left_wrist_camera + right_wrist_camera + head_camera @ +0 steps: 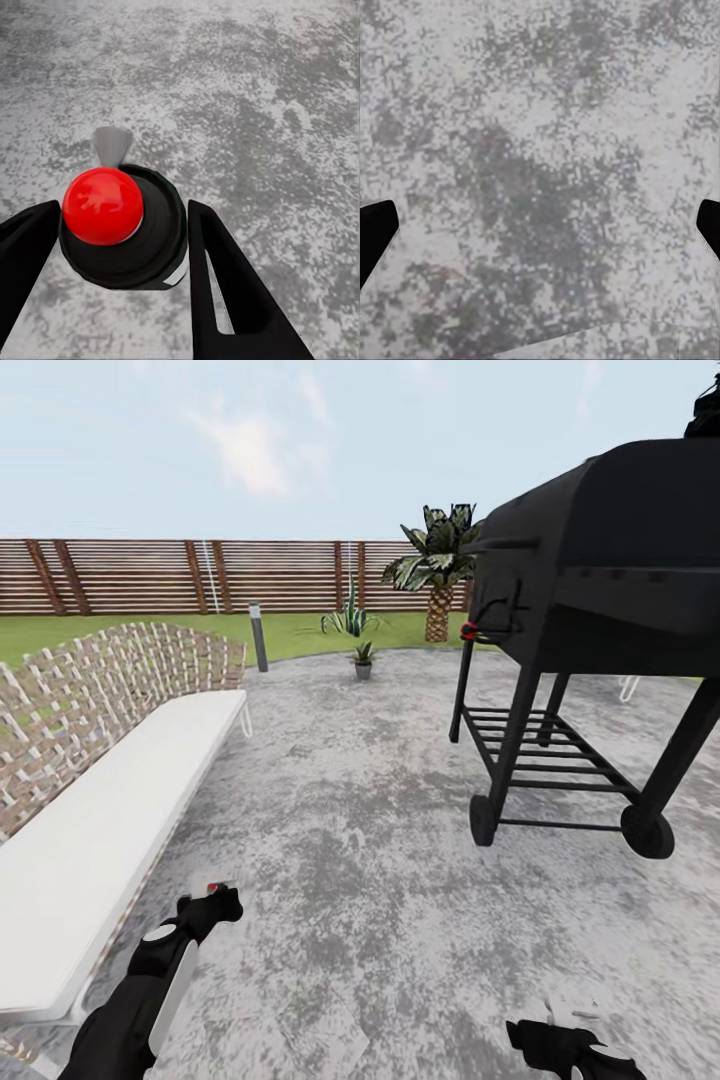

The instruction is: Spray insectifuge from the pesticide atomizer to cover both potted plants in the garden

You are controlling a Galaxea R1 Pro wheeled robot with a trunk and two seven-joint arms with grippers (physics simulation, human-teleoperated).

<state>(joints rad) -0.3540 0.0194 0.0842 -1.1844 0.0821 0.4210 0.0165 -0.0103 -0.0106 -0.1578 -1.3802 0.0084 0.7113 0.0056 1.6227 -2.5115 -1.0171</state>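
Already the left claw [120, 247] pinches the pesticide atomizer [124, 225] upright, carried low for travel across the stone patio [380, 840] toward the far potted plant [363, 658], right claw [540, 225] spread.

what can't be made out

the grill [600, 560] runs off the right edge, its top cut away. the bench [90, 840] is clipped at the left and bottom. the potted plant [363, 657] is too small to read leaf detail. the atomizer [124, 225] is seen end-on between the left gripper [124, 247] fingers, label hidden. the right gripper [540, 232] fingers are cut by both edges.
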